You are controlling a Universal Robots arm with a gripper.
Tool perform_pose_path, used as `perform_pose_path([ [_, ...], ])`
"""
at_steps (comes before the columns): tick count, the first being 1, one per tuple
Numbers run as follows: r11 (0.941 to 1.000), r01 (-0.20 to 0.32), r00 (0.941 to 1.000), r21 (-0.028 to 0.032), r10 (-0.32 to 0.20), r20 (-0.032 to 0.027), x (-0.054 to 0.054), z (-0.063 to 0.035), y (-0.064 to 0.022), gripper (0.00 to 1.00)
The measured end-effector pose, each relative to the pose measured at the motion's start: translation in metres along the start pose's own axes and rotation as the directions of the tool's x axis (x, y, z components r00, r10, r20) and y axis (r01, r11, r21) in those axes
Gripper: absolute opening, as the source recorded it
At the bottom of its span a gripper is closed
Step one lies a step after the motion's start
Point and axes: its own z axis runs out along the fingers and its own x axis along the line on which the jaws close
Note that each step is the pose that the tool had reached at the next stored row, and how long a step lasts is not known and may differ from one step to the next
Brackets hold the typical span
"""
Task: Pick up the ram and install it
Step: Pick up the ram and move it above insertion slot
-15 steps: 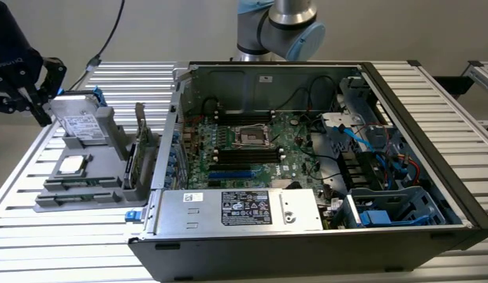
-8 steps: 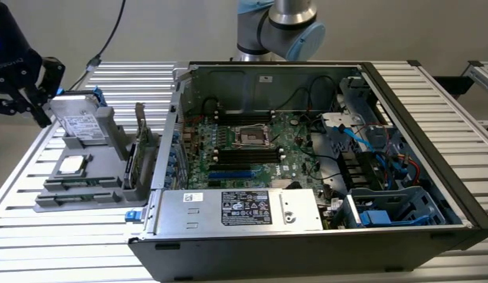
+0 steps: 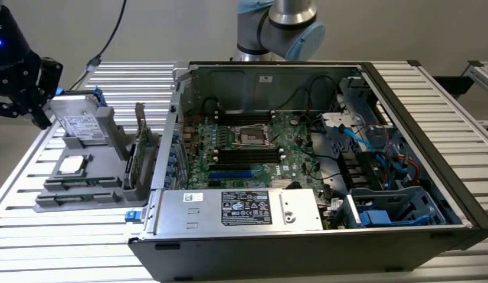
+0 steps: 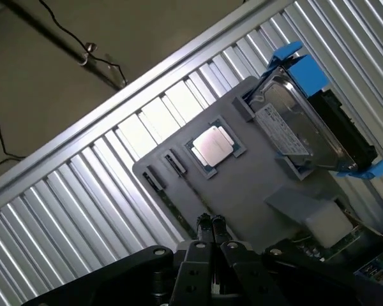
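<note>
The black pincer (image 4: 211,220) hung with its fingers pressed together, gripping nothing, above the grey moulded tray (image 4: 242,185) on the slatted metal bench (image 4: 83,191). The thin dark-green ram stick (image 4: 179,205) seemingly stood edge-up along the tray's rim (near the square silver processor chip (image 4: 212,146)).

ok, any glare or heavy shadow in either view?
Wrist view: strong glare on the table slats beside the grey tray; the processor chip shines bright; the gripper reads dark against them. Exterior view: even light on the table, no hard glare; the computer case is dimmer inside, along its back wall.
</note>
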Motion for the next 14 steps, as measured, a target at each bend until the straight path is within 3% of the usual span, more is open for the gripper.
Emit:
perform_pose_path([
  [3, 0.9985, 0.054, 0.9985, 0.0006, -0.054, -0.0049, 0.0, 0.001, -0.0001, 0.1],
  [7, 0.992, 0.126, 0.9919, 0.0012, -0.126, -0.0113, 0.0, 0.0029, -0.0003, 0.1],
  [10, 0.9836, 0.18, 0.9835, 0.0013, -0.18, -0.016, -0.0001, 0.0045, -0.0004, 0.1],
  [14, 0.968, 0.251, 0.9678, 0.001, -0.251, -0.0225, -0.0001, 0.0067, -0.0006, 0.1],
])
